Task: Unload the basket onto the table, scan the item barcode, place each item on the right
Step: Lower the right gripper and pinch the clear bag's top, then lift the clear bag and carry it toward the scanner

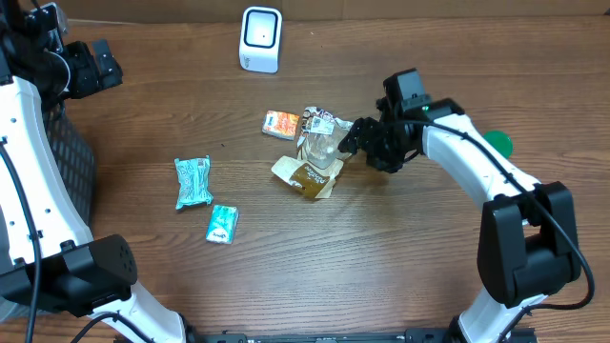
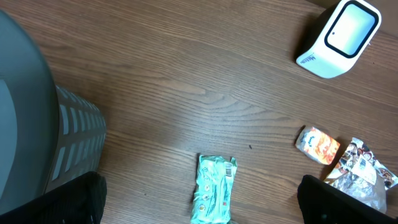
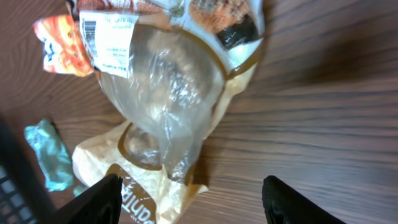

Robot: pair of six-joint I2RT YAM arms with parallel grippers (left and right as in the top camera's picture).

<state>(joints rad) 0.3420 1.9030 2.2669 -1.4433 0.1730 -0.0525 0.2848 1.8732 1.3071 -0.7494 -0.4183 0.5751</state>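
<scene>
Plastic bag point(image 3: 163, 93), crinkled and clear

Your right arm point(image 1: 467, 152) wears smooth white shells on its long links, joined by chunky black motor housings; the largest black block is the near shoulder point(image 1: 526, 250). A thin black cable point(image 1: 579, 255) runs along its outer side. The right gripper point(image 1: 351, 136) is all black and angular, with a boxy black mount behind it. Your left arm point(image 1: 29, 162) matches: a curved white shell, a black joint point(image 1: 81, 274) and a thin black wire point(image 1: 26, 229) across the white. The left gripper point(image 1: 107, 69) is black too; in the left wrist camera its fingers point(image 2: 71, 202) show as matte dark wedges.
</scene>
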